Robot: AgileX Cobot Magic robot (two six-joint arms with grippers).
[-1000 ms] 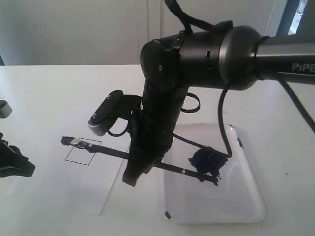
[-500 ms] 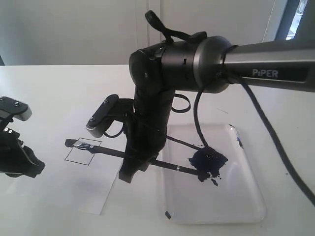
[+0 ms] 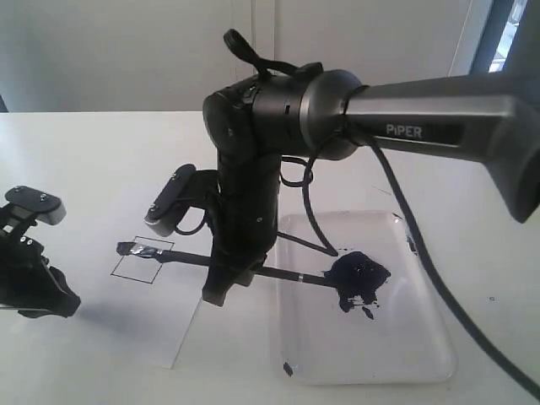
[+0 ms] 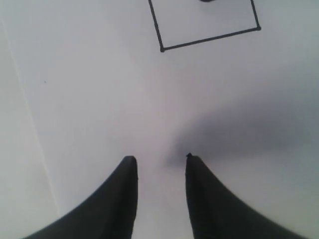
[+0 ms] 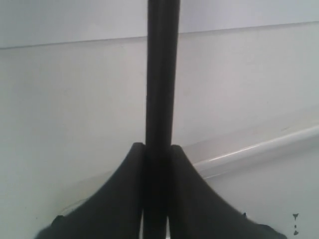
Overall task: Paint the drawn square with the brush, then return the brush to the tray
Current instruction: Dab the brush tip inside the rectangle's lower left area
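Note:
The drawn square (image 3: 142, 261) is a thin black outline on the white paper (image 3: 160, 329), white inside. My right gripper (image 3: 218, 291) is shut on the black handle of the brush (image 3: 190, 259), which lies nearly level. Its dark tip sits at the square's far left corner, and its rear end reaches the blue paint blot (image 3: 359, 274) on the tray (image 3: 422, 354). In the right wrist view the handle (image 5: 162, 74) runs straight out from between the closed fingers (image 5: 157, 147). My left gripper (image 3: 51, 299) is open and empty over the paper (image 4: 159, 159), with the square's outline (image 4: 209, 37) ahead of it.
The tray's rim (image 5: 259, 152) lies just beside the right gripper. The right arm's black cable (image 3: 316, 228) hangs over the tray's far right corner. A small blue paint spot (image 3: 288, 368) marks the tray's front rim.
The right arm has shifted left, and the brush's rear end has swung up toward the paint blot while its tip slid slightly right. The left arm has come further into view.

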